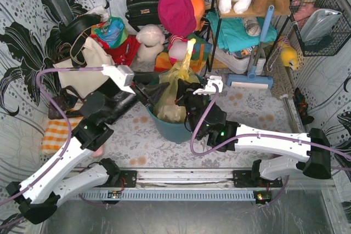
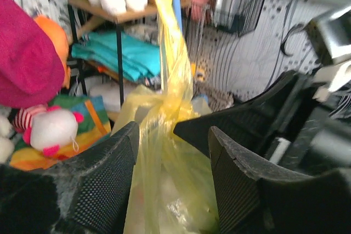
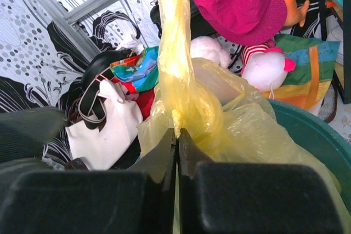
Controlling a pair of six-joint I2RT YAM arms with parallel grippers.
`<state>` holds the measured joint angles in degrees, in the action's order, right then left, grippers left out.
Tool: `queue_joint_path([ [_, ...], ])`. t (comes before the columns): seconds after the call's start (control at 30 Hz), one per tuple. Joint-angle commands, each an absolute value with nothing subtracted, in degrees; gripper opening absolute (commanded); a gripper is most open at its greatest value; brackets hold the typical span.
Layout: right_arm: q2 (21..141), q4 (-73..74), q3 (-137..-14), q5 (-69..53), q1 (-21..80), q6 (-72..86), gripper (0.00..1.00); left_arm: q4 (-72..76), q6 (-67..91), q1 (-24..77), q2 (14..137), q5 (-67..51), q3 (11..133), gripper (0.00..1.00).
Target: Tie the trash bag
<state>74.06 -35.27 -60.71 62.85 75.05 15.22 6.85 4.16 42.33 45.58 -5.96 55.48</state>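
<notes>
Right gripper (image 3: 176, 135) pinched on trash bag (image 3: 181, 80) neck; left gripper (image 2: 173, 132) wide, straddling bag in teal bin (image 1: 171, 131)

**Q:** Where is the thin translucent yellow-green plastic trash bag (image 1: 174, 89)?

**A:** In the round teal plastic bin (image 1: 171, 131), which stands mid-surface on the patterned table (image 1: 258, 108). The bag's twisted neck rises above the bin's rim.

**Q:** And the grippers?

**A:** The left gripper (image 2: 171, 130) is at the bin's left side, its fingers (image 2: 104, 173) spread with the bag between them. The right gripper (image 3: 176, 135) is at the bin's right side, pinched onto the neck.

**Q:** Behind the bin?

**A:** The cream cloth tote bag (image 1: 90, 64) with black straps lies at the far left corner. The black metal shelf rack (image 1: 249, 13) with a wooden top stands along the far edge, right of middle.
</notes>
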Motion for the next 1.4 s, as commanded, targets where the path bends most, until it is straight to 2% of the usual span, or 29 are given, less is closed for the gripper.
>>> queue_joint_path([
  [0.0,72.6,-32.32,-60.77,60.27,74.62,19.06,0.0,2.17,3.59,41.05,48.84,-8.08,56.2,0.63],
  [0.23,71.4,-26.52,-62.04,51.58,74.53,23.42,0.0,0.63,2.63,37.8,53.18,-14.01,57.74,0.63],
  [0.37,69.91,-23.04,-61.97,49.59,74.53,26.05,0.0,-0.5,1.07,37.59,53.87,-11.15,58.19,0.54],
  [0.47,68.91,-20.68,-62.05,49.62,74.55,26.85,0.0,-0.88,0.37,37.62,53.59,-8.37,58.15,0.51],
  [0.67,67.86,-18.09,-63.06,47.34,74.53,27.89,0.0,-1.45,-0.43,37.62,54.67,-8.96,59.11,0.46],
  [0.9,67.74,-13.19,-64.51,44.73,74.53,30.24,0.0,-1.06,-0.82,37.57,55.12,-9.28,59.88,0.32],
  [1.07,67.51,-10.25,-65.15,42.81,74.29,31.95,0.0,-2.43,-0.81,37.62,55.75,-6.62,60.93,0.31],
  [1.37,70.68,-14.33,-62.83,42.04,73.38,33.58,0.0,-1.35,0.14,37.61,56.01,-11.78,61.83,0.3],
])
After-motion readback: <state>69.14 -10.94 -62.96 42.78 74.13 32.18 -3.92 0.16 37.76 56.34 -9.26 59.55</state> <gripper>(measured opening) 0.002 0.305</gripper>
